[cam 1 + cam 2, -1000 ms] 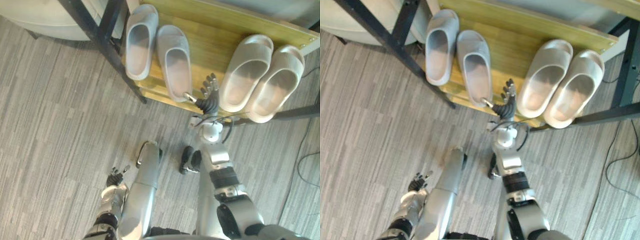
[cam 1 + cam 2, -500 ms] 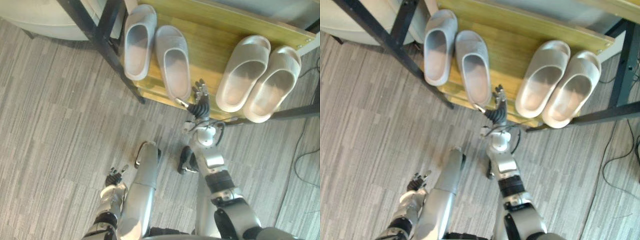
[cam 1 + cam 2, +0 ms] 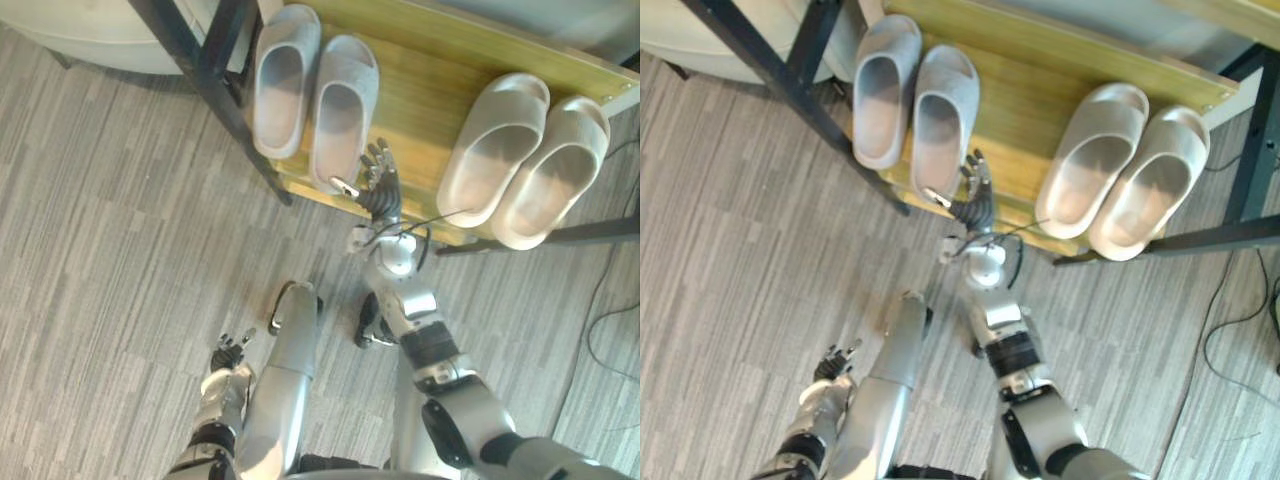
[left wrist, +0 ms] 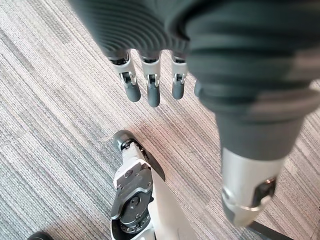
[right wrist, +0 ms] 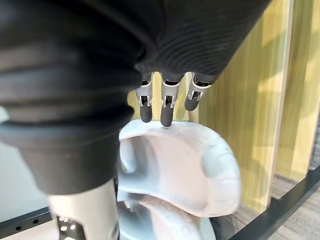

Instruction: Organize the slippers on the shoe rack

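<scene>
As eye views show, grey slipper (image 3: 340, 105) on shoe rack (image 3: 420, 85), right robot hand (image 3: 378, 188) beside its heel. Right wrist view: fingers (image 5: 165, 107) straight, holding nothing; slipper likely light, squishy, grab heel rim. Left wrist view: left robot hand (image 4: 151, 92) loose

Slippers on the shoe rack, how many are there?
4, all on the shelf: a grey slipper at the left end, a second grey slipper beside it with the right hand at its heel, then a beige slipper and a second beige slipper paired at the right end.
</scene>
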